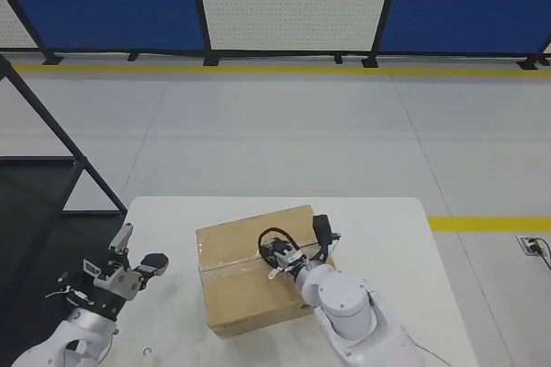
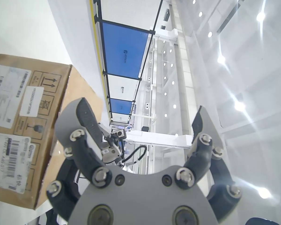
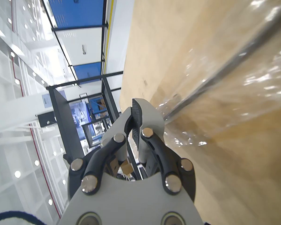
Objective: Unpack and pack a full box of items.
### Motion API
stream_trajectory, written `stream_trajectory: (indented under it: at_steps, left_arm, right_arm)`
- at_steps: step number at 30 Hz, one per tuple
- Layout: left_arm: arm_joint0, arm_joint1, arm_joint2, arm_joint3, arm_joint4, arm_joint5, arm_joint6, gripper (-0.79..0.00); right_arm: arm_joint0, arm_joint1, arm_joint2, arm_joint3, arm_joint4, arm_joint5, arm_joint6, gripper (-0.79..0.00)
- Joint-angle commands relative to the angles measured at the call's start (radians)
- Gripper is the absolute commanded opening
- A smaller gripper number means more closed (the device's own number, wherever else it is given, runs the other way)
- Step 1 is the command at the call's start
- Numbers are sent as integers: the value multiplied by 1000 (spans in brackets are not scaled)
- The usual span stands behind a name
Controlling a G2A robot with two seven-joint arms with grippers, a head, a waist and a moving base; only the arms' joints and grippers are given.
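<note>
- box [image 1: 248,284]: plain tan-brown cardboard; clear, glossy tape [image 3: 248,78] over its top seam, which shows through as a dark line;
- labels [image 2: 7,99] on the box's side: white with black barcodes and print; black handling symbols printed on the cardboard beside them;
- table [image 1: 165,220]: white;
- left gripper [image 2: 142,111]: pale grey metal, black links, black textured pads [image 2: 86,115];
- right gripper [image 3: 137,108]: the same grey and black;
- floor [image 1: 285,128]: pale grey; yellow line [image 1: 496,223] across it;
- partition panels [image 1: 119,23]: blue and white by turns, in black frames
</note>
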Motion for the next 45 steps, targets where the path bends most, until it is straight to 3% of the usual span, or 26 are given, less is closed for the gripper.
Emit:
stream_trajectory:
  at_steps: [1, 9, 20, 45]
  left_arm:
    - [-6, -4, 7, 13, -43, -6, 51, 0]
    - [10, -12, -17, 58, -100, -73, 198, 0]
    - [11, -13, -22, 64, -115, -68, 220, 0]
    - [11, -13, -22, 64, -115, -68, 220, 0]
  right_arm:
    - [52, -10, -48, 45, -1, 6, 26, -785]
    - [205, -64, -189, 230, 70, -2, 126, -785]
    - [252, -90, -233, 325, 87, 4, 187, -785]
    - [5, -29, 13, 11, -45, 174, -37, -785]
